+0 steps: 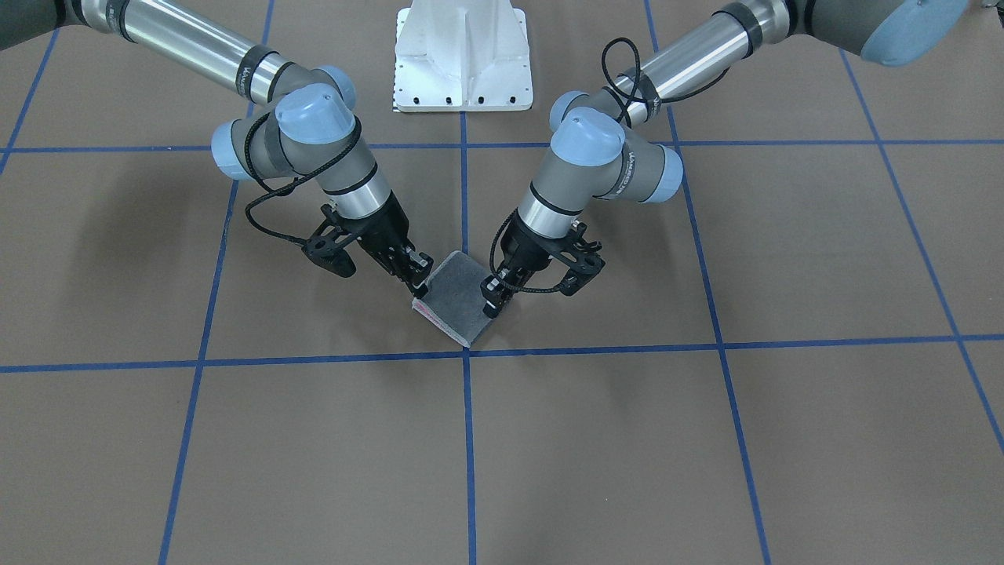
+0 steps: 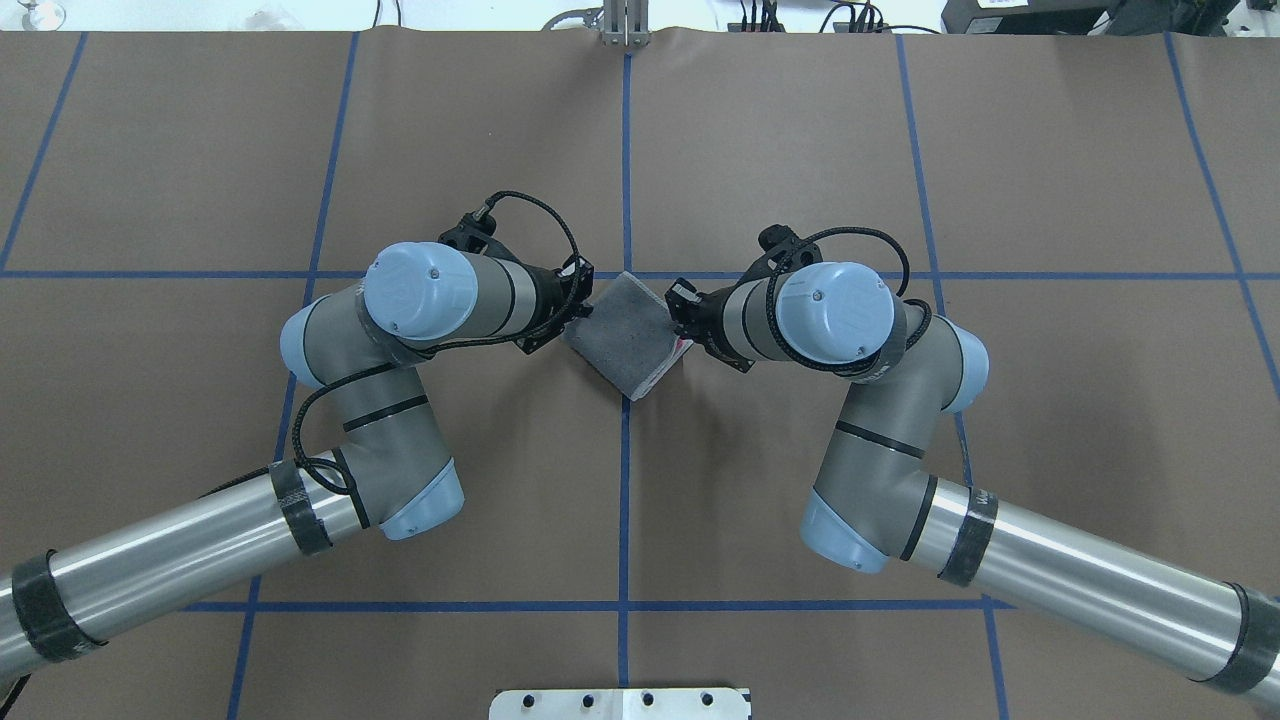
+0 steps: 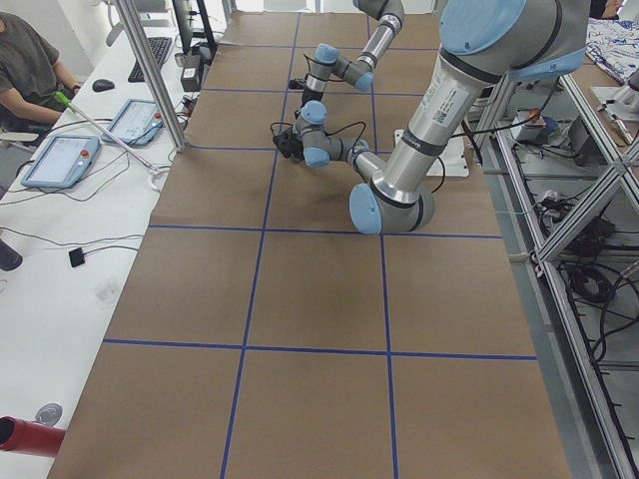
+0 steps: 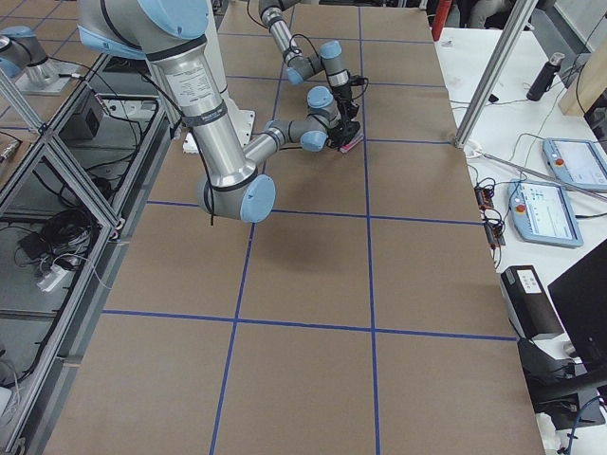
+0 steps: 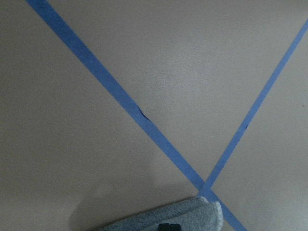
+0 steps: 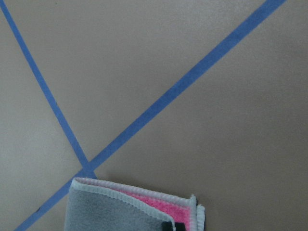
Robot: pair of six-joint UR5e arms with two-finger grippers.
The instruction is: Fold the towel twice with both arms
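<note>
Table was covered in brown paper with a blue tape grid. Overhead view, clock directions from frame centre.

Left arm came in from 8 o'clock and right arm from 4 o'clock. Both were bent at the elbow, with wrists angled in toward the middle. White pedestal base sat at 6 o'clock, at the frame edge.

Towel lay folded small just above centre, beside the crossing of two tape lines and turned diamond-wise. Dark grey face was up. Pink layers and light stitched edging showed along its 4 o'clock edge, and clearly in the right wrist view.

Left gripper was at the towel's 9 o'clock corner, right gripper at its 3 o'clock corner. In each wrist view a dark fingertip sat on top of the cloth at the bottom edge, so both looked pinched on the towel. The lower fingers were hidden.
</note>
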